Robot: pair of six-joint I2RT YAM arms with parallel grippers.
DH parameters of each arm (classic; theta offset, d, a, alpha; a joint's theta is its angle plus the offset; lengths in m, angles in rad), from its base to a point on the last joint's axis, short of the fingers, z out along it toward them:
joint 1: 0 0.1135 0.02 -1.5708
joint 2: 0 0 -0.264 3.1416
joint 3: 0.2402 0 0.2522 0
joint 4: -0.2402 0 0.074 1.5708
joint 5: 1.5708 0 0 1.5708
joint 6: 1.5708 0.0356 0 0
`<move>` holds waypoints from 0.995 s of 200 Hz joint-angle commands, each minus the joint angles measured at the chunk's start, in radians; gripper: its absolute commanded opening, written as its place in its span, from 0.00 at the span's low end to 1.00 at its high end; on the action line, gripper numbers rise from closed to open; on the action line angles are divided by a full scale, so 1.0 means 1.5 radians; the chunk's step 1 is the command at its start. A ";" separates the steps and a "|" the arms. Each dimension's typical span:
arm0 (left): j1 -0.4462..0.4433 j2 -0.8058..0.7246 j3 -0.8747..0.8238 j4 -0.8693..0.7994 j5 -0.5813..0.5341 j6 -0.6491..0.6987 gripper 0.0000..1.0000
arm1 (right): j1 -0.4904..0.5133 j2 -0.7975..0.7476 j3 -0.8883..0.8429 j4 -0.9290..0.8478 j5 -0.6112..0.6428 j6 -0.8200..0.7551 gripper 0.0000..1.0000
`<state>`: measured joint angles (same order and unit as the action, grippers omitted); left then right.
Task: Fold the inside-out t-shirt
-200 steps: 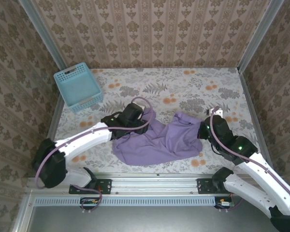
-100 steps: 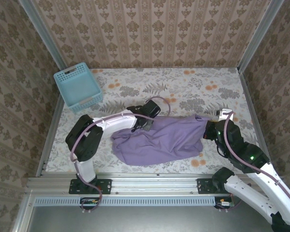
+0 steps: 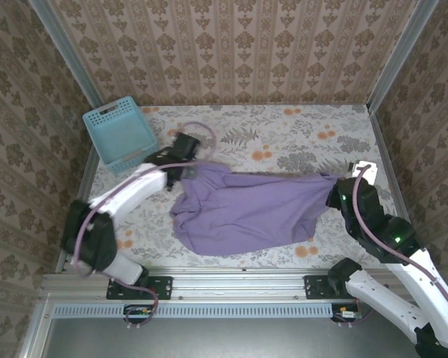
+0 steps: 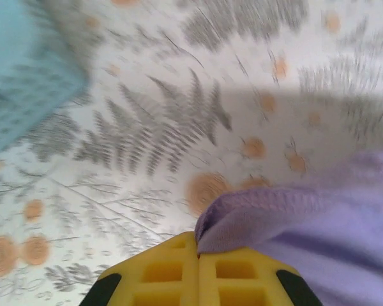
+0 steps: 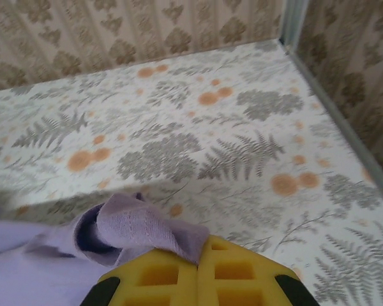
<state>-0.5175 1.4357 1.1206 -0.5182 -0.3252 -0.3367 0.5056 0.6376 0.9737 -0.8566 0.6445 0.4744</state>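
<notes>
The inside-out t-shirt (image 3: pixel 246 209) is a lavender-purple cloth stretched across the middle of the flowered table, its plain face up. My left gripper (image 3: pixel 188 165) is shut on its upper left corner, and the left wrist view has the yellow fingers (image 4: pixel 159 271) pressed together with a fold of t-shirt (image 4: pixel 293 217) pinched between them. My right gripper (image 3: pixel 334 190) is shut on the far right corner. There the yellow fingers (image 5: pixel 242 274) clamp a bunched edge of the t-shirt (image 5: pixel 134 226). The cloth hangs taut between both grippers and sags toward the near edge.
A light-blue lattice basket (image 3: pixel 119 136) stands at the back left, close to the left arm. Patterned walls close the table on three sides, and a metal rail (image 3: pixel 231 282) runs along the near edge. Bare flowered table (image 3: pixel 284 134) lies behind the shirt.
The left gripper has closed on the shirt's corner and swung back and left toward the basket. The right gripper has pulled right with its corner. The shirt has gone from bunched to stretched wide.
</notes>
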 commanded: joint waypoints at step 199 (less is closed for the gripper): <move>0.091 -0.353 -0.319 -0.125 0.170 -0.204 0.57 | -0.134 -0.045 -0.175 -0.014 -0.189 0.182 0.00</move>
<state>-0.3050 0.8207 0.5251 -0.7109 0.0559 -0.6956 0.3111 0.5713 0.6777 -0.8902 0.3786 0.7452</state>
